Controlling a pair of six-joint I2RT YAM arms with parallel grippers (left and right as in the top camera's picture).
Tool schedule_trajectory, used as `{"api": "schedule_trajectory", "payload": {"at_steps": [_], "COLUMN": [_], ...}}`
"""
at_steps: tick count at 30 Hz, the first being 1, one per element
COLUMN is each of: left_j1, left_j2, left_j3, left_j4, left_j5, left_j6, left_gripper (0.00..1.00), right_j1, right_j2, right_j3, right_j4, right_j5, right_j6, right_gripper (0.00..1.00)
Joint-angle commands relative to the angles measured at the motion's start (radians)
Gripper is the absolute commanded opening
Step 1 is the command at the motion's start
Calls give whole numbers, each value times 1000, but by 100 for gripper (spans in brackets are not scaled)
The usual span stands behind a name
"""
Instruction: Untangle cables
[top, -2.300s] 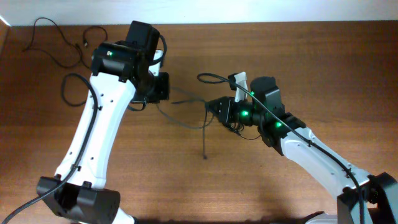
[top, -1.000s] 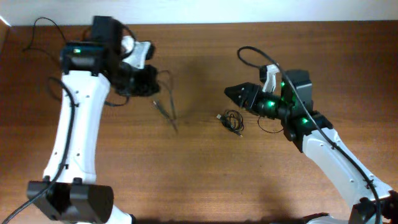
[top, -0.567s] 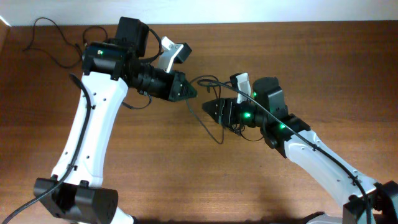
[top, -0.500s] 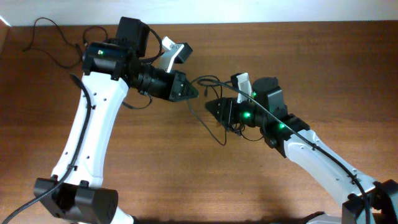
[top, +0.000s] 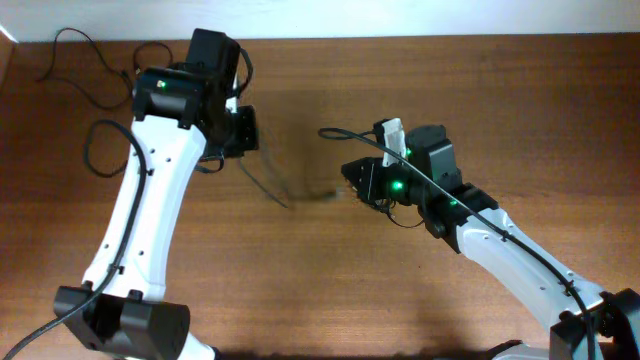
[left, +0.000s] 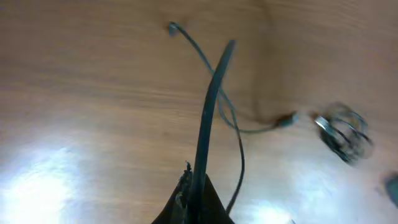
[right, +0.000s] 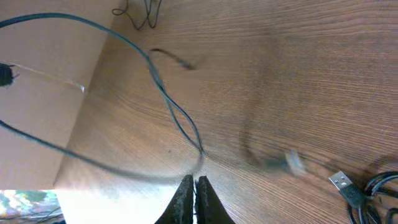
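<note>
The left gripper (top: 243, 130), pinching one cable (left: 208, 112), has drawn back, and the right gripper (right: 192, 182) has just begun to part its jaws, so that strand is probably leaving the knot (left: 341, 129).

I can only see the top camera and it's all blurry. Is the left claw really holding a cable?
Observer: Yes. The left wrist view shows the left gripper shut on a black cord sticking out past its fingers.
Operator: What's lying by the right claw?
Observer: The right wrist view shows a silver USB plug on the table beside a coiled cord.
Operator: Is that claw open?
Observer: No, the right gripper has only just begun to open; whether it pinches the thin cord, I cannot tell.
</note>
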Motion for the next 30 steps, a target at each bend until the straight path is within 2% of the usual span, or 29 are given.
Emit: {"api": "schedule_trajectory", "payload": {"at_steps": [1, 3, 5, 8, 11, 14, 17, 22, 26, 27, 30], "left_j1": [1, 1, 1, 1, 1, 1, 1, 1, 1, 1, 1], "left_j2": [-22, -22, -22, -22, -22, -22, -22, -22, -22, -22, -22], "left_j3": [3, 2, 3, 3, 3, 3, 3, 3, 3, 3, 3], "left_j4": [-4, 10, 13, 31, 51, 51, 51, 47, 36, 35, 36], "left_j5": [-81, 61, 200, 550, 670, 706, 713, 780, 780, 779, 761], "left_j6": [-80, 60, 134, 268, 277, 280, 280, 280, 297, 303, 303], "left_gripper": [0, 0, 0, 0, 0, 0, 0, 0, 0, 0, 0], "right_j1": [5, 5, 5, 6, 6, 6, 7, 44, 44, 44, 44], "right_j2": [7, 7, 8, 11, 42, 80, 84, 113, 113, 113, 113], "right_j3": [4, 4, 4, 4, 4, 4, 4, 4, 4, 4, 4], "right_j4": [-2, 8, 40, 42, 42, 43, 50, 72, 92, 89, 79], "right_j5": [26, 11, -45, -56, -56, -57, -57, -8, 11, 11, 5], "right_j6": [3, 3, 2, 2, 2, 2, 2, -3, -132, -132, -132], "right_gripper": [12, 28, 40, 46, 50, 50, 45, 45, 50, 47, 27]}}
